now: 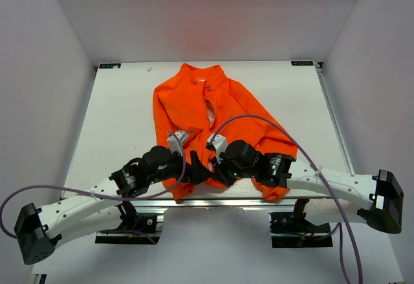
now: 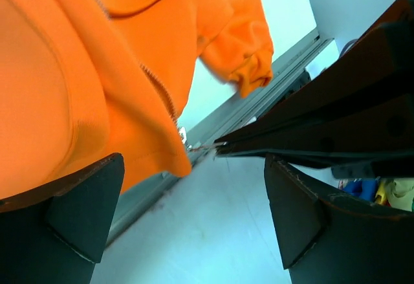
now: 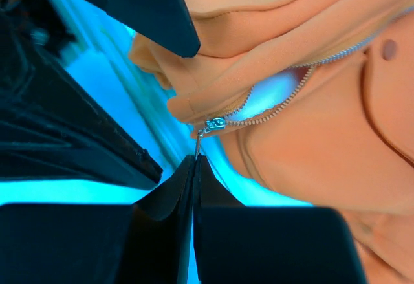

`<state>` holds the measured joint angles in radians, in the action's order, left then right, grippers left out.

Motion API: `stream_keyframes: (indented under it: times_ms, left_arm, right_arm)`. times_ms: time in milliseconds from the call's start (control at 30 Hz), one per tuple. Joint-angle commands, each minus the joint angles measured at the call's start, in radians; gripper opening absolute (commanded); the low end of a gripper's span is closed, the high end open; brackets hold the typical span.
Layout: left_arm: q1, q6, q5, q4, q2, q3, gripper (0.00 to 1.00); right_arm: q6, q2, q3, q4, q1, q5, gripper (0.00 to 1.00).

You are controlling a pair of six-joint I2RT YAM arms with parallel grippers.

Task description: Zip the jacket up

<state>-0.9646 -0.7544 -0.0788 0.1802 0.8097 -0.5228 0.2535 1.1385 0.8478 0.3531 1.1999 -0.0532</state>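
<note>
The orange jacket (image 1: 187, 103) lies flat on the white table (image 1: 123, 122), collar far and hem at the near edge, with the front partly open below the collar. My right gripper (image 3: 195, 160) is shut on the metal zipper pull (image 3: 198, 143), just below the slider (image 3: 213, 125) at the hem; the zipper teeth part above it. My left gripper (image 2: 193, 162) is open beside it, its fingers (image 2: 84, 213) either side of the jacket's (image 2: 97, 70) hem corner without pinching it. In the top view the two grippers (image 1: 196, 169) (image 1: 217, 167) meet at the hem's middle.
The table's metal front rail (image 1: 207, 202) runs right under the hem and shows in the left wrist view (image 2: 246, 112). A sleeve cuff (image 2: 249, 70) lies near the rail. Purple cables (image 1: 259, 119) loop over the jacket. White walls enclose the table.
</note>
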Motion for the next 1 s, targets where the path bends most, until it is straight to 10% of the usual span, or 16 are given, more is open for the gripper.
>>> stream_keyframes:
  times_ms: [0, 400, 967]
  left_arm:
    - [-0.005, -0.056, 0.014, 0.114, -0.067, -0.029, 0.98]
    - [-0.029, -0.235, -0.248, -0.173, -0.049, 0.106, 0.74]
    - [-0.077, -0.289, 0.16, -0.222, 0.014, 0.073, 0.69]
  right_arm:
    - [0.038, -0.031, -0.021, -0.101, -0.022, 0.124, 0.0]
    - [0.073, -0.083, -0.032, -0.106, -0.138, 0.213, 0.0]
    - [0.093, -0.134, -0.046, -0.109, -0.195, 0.273, 0.0]
